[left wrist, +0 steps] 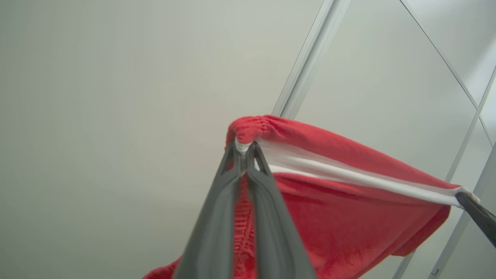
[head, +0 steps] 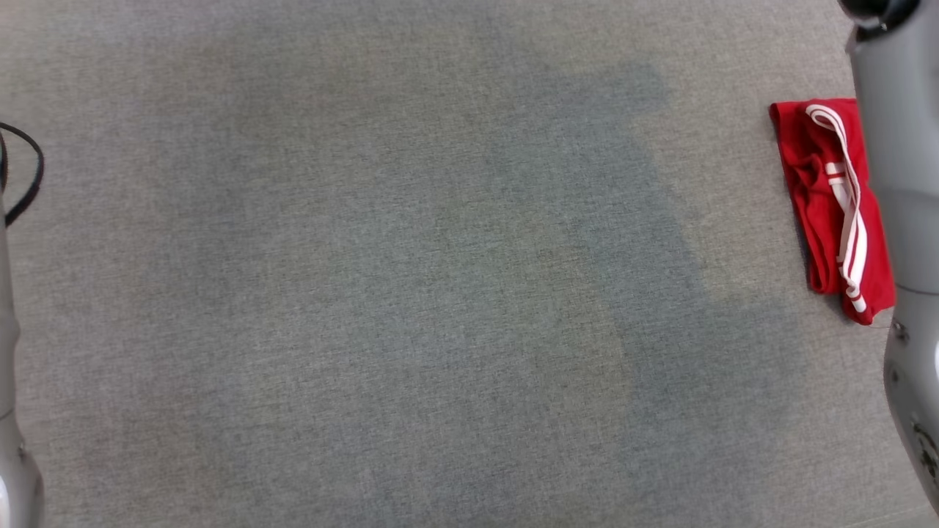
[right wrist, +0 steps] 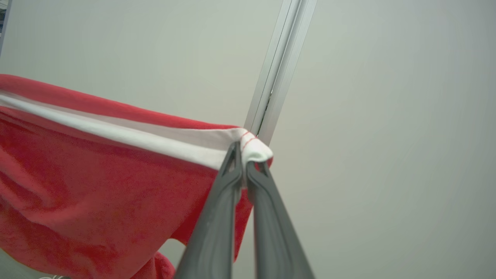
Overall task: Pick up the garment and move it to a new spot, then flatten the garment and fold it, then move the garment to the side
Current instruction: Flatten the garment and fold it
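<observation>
A red garment with a white stripe hangs stretched in the air between my two grippers. In the left wrist view my left gripper is shut on one bunched corner of it, and the dark tip of my right gripper pinches the far end of the white stripe. The right wrist view has my right gripper shut on the white-edged corner, with the red garment sagging away to the left. Both wrist cameras look upward at a pale wall.
A grey fabric-covered table lies below. A second red garment with white stripes lies folded at its right edge, partly behind my pale right forearm. A black cable loops at the left. A metal frame post runs behind.
</observation>
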Controlling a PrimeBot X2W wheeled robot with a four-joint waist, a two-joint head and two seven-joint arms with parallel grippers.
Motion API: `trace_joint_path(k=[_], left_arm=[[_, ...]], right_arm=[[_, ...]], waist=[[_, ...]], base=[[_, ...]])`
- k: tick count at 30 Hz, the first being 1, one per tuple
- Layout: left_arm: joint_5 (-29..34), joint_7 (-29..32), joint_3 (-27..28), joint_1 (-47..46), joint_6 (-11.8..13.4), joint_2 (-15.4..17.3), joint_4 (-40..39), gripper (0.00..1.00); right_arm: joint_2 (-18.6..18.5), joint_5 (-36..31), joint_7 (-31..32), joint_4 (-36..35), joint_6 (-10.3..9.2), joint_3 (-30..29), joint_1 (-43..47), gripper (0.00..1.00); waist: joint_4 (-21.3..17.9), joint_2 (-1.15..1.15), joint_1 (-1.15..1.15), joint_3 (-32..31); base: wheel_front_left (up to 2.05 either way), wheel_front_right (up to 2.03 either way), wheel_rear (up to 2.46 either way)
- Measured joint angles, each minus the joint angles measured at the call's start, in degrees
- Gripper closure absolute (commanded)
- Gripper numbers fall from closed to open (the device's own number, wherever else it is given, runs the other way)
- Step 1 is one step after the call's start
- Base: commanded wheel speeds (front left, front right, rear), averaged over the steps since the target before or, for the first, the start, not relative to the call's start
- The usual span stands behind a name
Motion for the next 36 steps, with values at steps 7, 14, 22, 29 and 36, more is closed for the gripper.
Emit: trace_joint_path(k=[7, 14, 22, 29, 36], left_arm=[[4.4, -5.6, -7.0, 4.9, -1.0, 1.4, 5.3, 1.00], [7.7, -2.7, -19.7, 17.8, -1.3, 2.1, 12.6, 1.00], [3.3, 5.0, -24.7, 34.3, -0.8, 2.5, 11.7, 1.00], [-0.9, 14.6, -26.2, 50.2, 6.2, 8.0, -5.3, 1.00], [-4.2, 22.6, -25.9, 63.5, 18.4, 13.8, -29.0, 1.00]], right_arm=[[1.6, 3.1, 1.7, 13.1, -0.01, 2.9, 4.6, 1.00], [0.6, 12.2, 17.9, 21.3, -0.02, 8.4, 18.1, 1.00], [-7.3, 21.4, 35.0, 8.5, 0.01, 10.2, 36.4, 1.00], [-12.4, 23.6, 53.6, -15.9, 0.09, -3.0, 59.6, 1.00], [-3.9, 15.0, 73.8, -48.5, 0.03, -20.0, 79.2, 1.00]], waist=[[-0.6, 0.00, 0.00, -0.1], [0.9, 0.00, -0.01, -3.4], [4.0, 0.00, -0.03, -12.3], [5.1, 0.00, -0.04, -18.7], [5.5, 0.00, -0.03, -19.7]], base=[[0.00, 0.00, 0.00], [0.00, 0.00, 0.00], [0.00, 0.00, 0.00], [0.00, 0.00, 0.00], [0.00, 0.00, 0.00]])
